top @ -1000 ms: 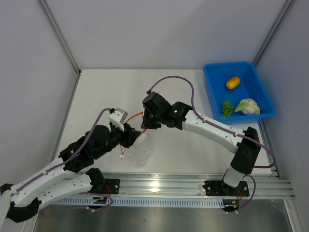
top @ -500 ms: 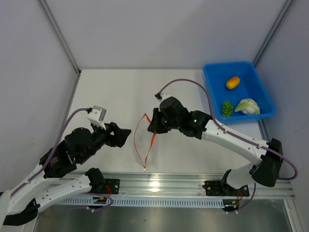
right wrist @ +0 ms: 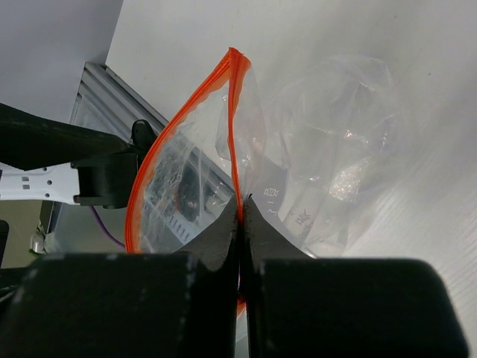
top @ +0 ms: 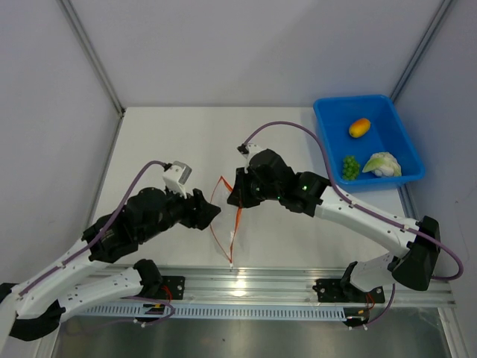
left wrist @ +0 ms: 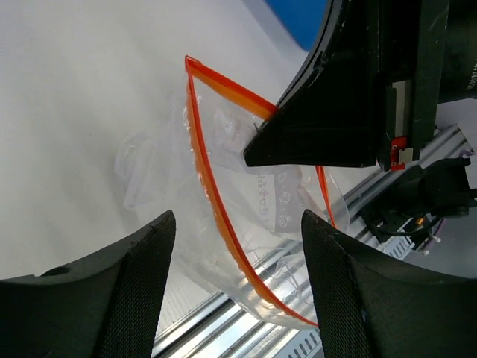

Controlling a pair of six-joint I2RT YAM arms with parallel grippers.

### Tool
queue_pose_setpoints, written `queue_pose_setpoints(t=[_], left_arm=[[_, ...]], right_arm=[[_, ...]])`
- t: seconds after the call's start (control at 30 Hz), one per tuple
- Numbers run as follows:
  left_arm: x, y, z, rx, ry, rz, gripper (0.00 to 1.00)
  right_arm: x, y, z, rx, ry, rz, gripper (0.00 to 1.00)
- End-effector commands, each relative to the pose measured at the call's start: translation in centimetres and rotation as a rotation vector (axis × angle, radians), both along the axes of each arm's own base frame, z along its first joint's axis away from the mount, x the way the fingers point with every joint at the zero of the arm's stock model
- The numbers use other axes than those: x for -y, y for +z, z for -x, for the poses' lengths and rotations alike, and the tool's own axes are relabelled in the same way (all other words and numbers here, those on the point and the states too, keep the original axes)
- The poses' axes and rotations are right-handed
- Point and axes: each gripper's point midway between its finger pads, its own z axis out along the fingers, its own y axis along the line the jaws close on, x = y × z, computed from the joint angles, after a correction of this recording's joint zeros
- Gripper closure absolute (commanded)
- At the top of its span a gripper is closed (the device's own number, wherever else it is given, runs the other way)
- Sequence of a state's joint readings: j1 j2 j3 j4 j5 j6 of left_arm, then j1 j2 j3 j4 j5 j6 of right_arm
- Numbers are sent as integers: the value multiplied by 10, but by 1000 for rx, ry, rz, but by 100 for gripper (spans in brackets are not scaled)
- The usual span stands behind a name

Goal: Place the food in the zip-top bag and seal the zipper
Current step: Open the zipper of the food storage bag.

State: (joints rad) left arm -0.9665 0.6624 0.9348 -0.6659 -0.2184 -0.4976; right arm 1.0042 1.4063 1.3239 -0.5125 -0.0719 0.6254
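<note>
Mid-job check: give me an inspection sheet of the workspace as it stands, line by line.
Surface: white table, no spills seen.
Job's things: zip-top bag held by one side, mouth gaping, no food inside; zipper unsealed; cauliflower, green cluster and orange fruit all lying in the blue tray.
Clutter: nothing seen.
Grippers: right gripper shut on the zipper; left gripper open, facing the bag's mouth, gripping nothing.
Cables: right arm's purple cable and left arm's purple cable loop above the arms, apart from the bag.
Surroundings: pale walls; metal rail at the near edge.
</note>
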Motion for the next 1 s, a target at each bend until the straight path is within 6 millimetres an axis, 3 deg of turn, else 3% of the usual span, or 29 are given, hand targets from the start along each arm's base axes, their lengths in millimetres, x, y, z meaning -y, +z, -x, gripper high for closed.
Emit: queue_pose_setpoints(t=[0.0,0.13,0.33,0.43,0.5,0.7,0.73,0.8,0.9,0.97], left_arm=[[21,2,2,-14,-67,34,30],[20,-23,0,-64,-48,-38,39],[11,-44,-6,-68,-22,-129,65],[10,-48,-9,-59,-22,-167,80],[7,-46,-11,-52,-21,-193,97],[-3,-15,-16,0,14,-175,99],[-4,1,-16,3,19,-175,100],[-8,5,-17,-8,37,-202,99],[-5,30,-13,-15,3,-199,99],[0,31,-12,-31,-21,-217,99]], right_arm=[[-2,17,5,40,43,-42,100],[-4,23,7,40,62,-62,100],[1,30,7,47,70,-84,99],[2,35,8,50,83,-115,95],[2,40,8,50,89,-139,95],[17,26,-8,21,60,-112,96],[19,22,-10,9,59,-112,95],[21,17,-15,-20,75,-132,93],[22,10,-22,-47,80,-145,91],[20,9,-23,-71,105,-166,90]])
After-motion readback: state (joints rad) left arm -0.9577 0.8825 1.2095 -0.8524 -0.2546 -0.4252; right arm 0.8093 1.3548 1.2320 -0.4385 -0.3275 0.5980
